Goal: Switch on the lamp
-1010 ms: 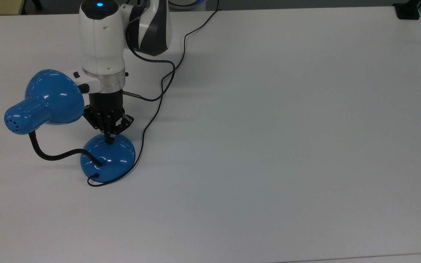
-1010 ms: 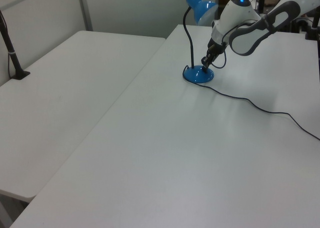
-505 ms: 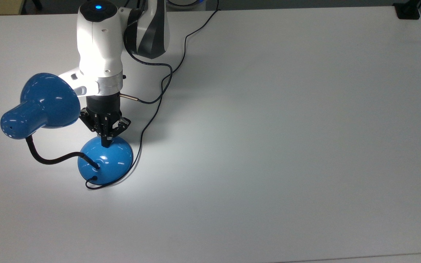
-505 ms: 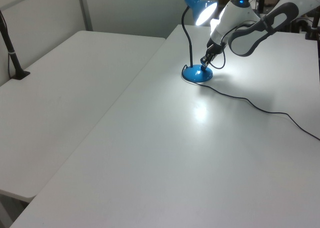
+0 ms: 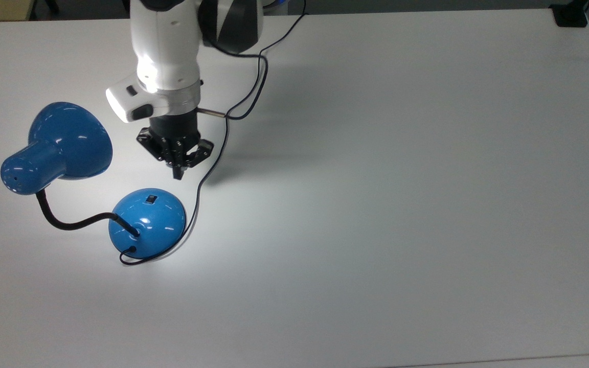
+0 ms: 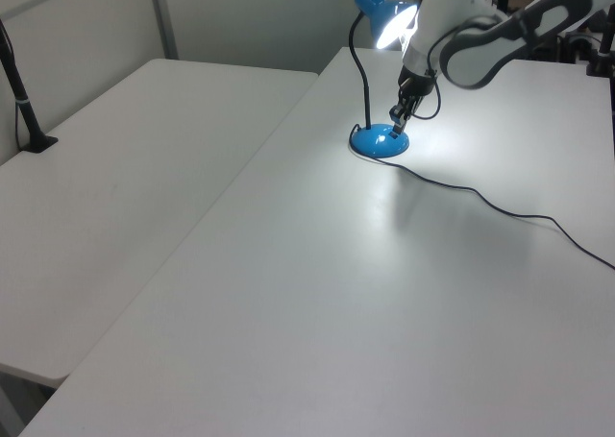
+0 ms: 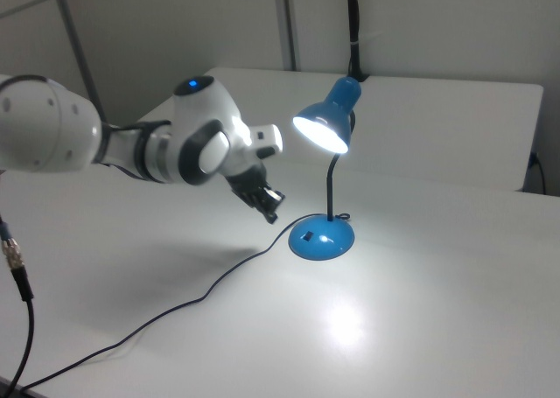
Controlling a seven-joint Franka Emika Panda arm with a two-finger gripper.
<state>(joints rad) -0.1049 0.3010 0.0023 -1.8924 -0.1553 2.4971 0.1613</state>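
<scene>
The lamp is lit: its blue bell shade (image 5: 64,140) glows in the right view (image 7: 325,122) and throws a bright patch on the white table (image 5: 376,204). The domed blue base (image 5: 149,225) carries a small black switch (image 5: 150,198) on top, and a black gooseneck (image 5: 69,222) joins base to shade. My gripper (image 5: 177,175) hangs shut with nothing in it, above and apart from the base, toward the top view's upper right of the switch. In the right view the gripper (image 7: 272,216) is left of the base (image 7: 322,239). In the left view the gripper (image 6: 397,120) hovers just over the base (image 6: 380,142).
The lamp's thin black cord (image 5: 207,176) loops from the base past my gripper toward the table's far edge and trails across the table (image 6: 500,206). A black clamp (image 5: 570,15) sits at the top view's upper right corner. A second white table (image 6: 115,168) stands alongside.
The lamp went from dark to lit while my gripper pressed on the base. Since then my gripper has lifted off the base and moved to the top view's upper right, uncovering the switch.
</scene>
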